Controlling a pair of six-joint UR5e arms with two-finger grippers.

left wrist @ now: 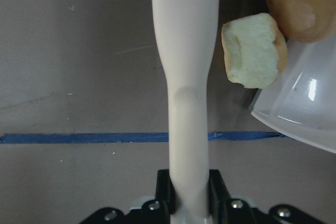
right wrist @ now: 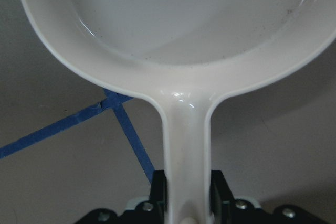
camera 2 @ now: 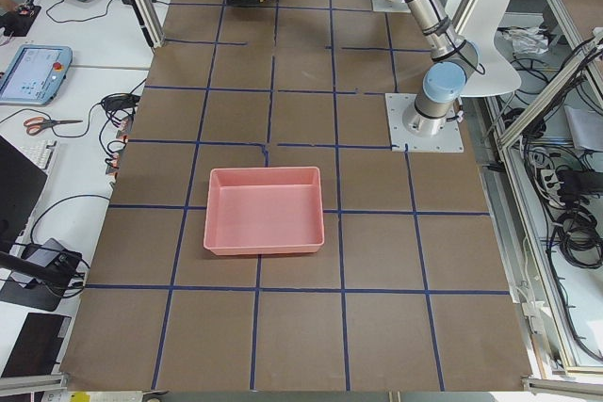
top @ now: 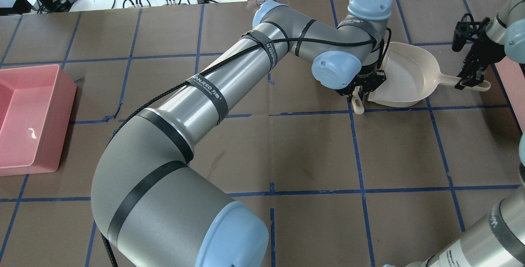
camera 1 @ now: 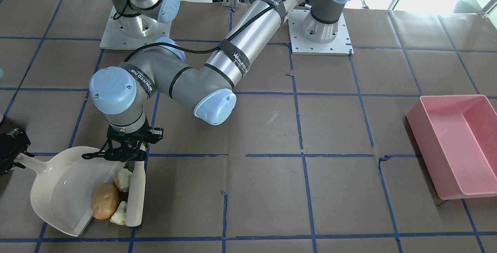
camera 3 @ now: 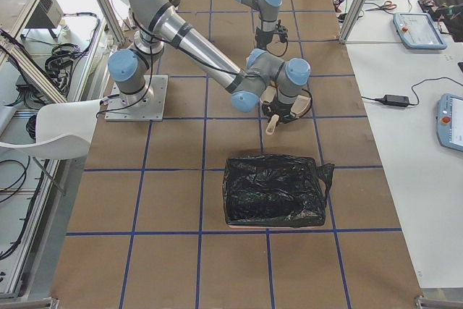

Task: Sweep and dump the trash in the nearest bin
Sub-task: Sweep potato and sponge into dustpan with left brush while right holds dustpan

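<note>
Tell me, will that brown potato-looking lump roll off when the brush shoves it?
Likely it rolls rather than slides: the potato-like lump is a smooth, rounded oval. It probably won't stray far, lying at the open edge of the dustpan with the brush close by. Its solid look suggests more weight than the foam-like chunks, so perhaps a firmer push.

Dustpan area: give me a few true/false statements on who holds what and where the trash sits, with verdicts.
1. The left hand grips the brush by its handle. True.
2. The right hand is open, clear of the dustpan. False: it is shut on the dustpan's handle.
3. The brown lump sits at the dustpan's open edge, beside the brush. True.
4. All the trash lies in the pink tray. False: the brown lump and both foam chunks lie between dustpan and brush, and the pink tray is at the table's other end.
</note>
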